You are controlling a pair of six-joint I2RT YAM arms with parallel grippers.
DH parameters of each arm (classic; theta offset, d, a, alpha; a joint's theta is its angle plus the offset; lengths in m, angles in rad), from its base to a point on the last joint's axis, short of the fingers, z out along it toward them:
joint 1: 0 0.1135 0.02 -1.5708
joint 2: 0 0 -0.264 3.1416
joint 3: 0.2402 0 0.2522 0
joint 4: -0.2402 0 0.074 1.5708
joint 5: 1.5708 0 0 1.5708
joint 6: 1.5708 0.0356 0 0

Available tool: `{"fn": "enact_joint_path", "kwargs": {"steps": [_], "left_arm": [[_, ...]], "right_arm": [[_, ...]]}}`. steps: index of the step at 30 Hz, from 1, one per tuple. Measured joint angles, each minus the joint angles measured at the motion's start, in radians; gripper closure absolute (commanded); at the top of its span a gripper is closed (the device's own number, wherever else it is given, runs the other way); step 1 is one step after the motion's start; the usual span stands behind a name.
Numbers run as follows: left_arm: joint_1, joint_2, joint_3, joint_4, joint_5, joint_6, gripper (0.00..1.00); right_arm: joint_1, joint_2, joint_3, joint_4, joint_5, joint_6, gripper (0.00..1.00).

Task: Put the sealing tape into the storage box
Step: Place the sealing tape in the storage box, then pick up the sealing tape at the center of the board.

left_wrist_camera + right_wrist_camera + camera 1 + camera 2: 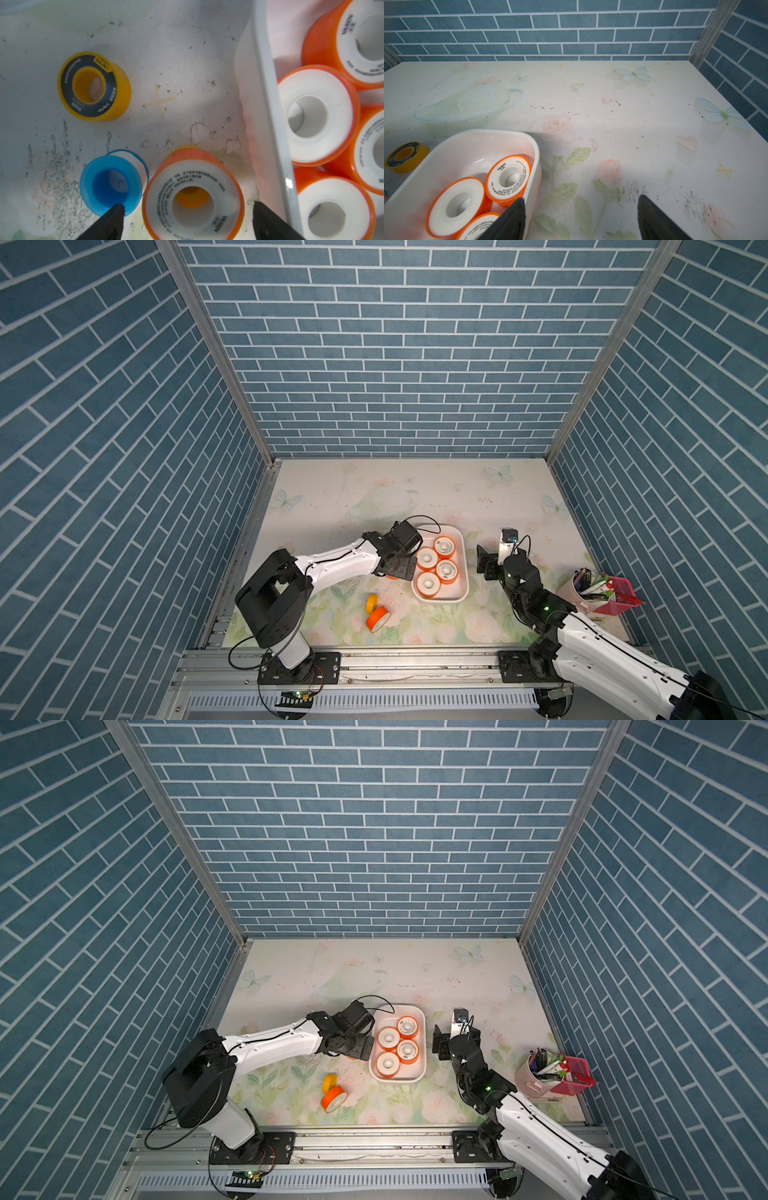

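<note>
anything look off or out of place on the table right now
Yes. Beside the white box, an orange spool seems stacked on a yellow spool, visible through its hole. Nearer the front edge, another yellow spool and another orange spool stand tipped on edge rather than flat. Black scuffs mark the table.

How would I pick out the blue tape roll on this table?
Start at the white storage box. Just outside its long wall, under the open left gripper, stands an orange-rimmed spool. The blue spool sits beside that, the only blue one among orange and yellow.
</note>
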State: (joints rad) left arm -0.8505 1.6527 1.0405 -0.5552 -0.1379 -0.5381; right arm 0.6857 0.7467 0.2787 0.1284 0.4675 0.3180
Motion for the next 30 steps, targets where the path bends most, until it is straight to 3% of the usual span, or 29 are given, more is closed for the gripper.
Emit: {"fn": "enact_joint_path", "kwargs": {"steps": [13,30], "left_arm": [[0.0,0.046,0.019,0.0,-0.001,0.0,0.17],[-0.001,0.053,0.021,0.0,-0.01,0.0,0.26]], "right_arm": [[0.0,0.0,0.0,0.001,0.0,0.0,0.16],[-0.002,0.001,0.0,0.007,-0.001,0.0,0.16]]}}
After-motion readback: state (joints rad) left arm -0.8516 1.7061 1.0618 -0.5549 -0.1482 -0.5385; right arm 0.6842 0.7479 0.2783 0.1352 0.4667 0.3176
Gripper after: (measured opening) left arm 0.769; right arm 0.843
